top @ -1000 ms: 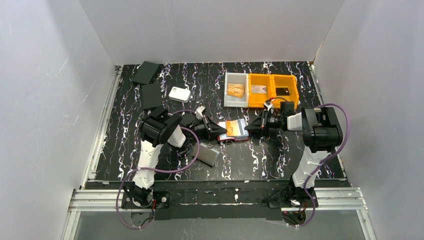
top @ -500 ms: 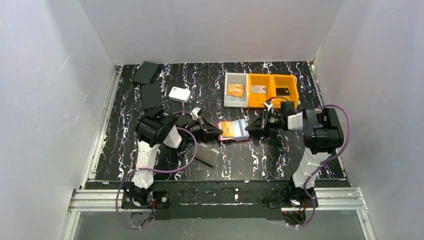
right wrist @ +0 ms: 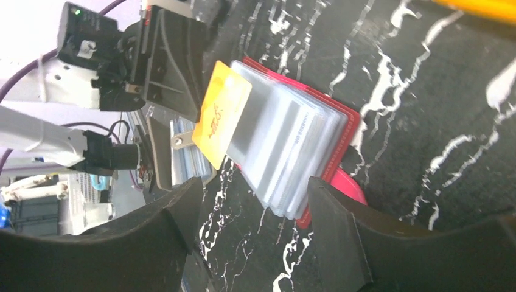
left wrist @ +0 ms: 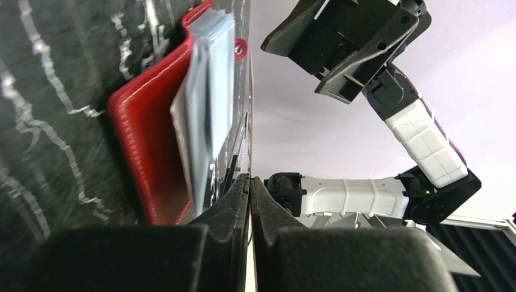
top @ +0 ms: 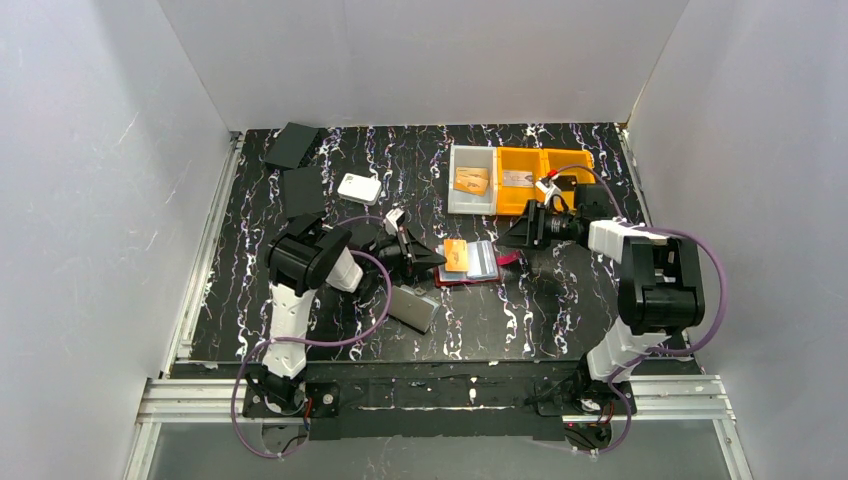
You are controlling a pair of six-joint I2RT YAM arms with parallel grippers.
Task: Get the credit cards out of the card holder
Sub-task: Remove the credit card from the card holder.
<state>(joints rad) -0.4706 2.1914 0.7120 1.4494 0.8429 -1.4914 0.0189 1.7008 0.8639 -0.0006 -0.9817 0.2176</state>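
Note:
The dark red card holder [top: 478, 272] lies open at mid-table, its clear sleeve pages [right wrist: 292, 152] fanned upward. An orange credit card [top: 455, 255] is fully out of the sleeves, above the holder on the left side. My left gripper [top: 441, 262] is shut on that card's outer edge. In the left wrist view the card shows edge-on as a thin pale strip [left wrist: 251, 121] between the closed jaws, with the holder [left wrist: 143, 134] to the left. My right gripper [top: 510, 238] stands open just right of the holder, holding nothing. In the right wrist view the holder's corner and red snap tab [right wrist: 348, 185] lie between its spread fingertips [right wrist: 252, 185].
A grey bin [top: 455, 195] with a gold card and two orange bins [top: 547, 200] with cards stand at the back right. A white rounded box [top: 359, 188] and two dark cases [top: 293, 146] lie back left. A flat grey case [top: 412, 310] lies near the left arm.
My right gripper has opened, let go of the holder and drawn back to the right and away. My left gripper has pulled the orange card a little to the left.

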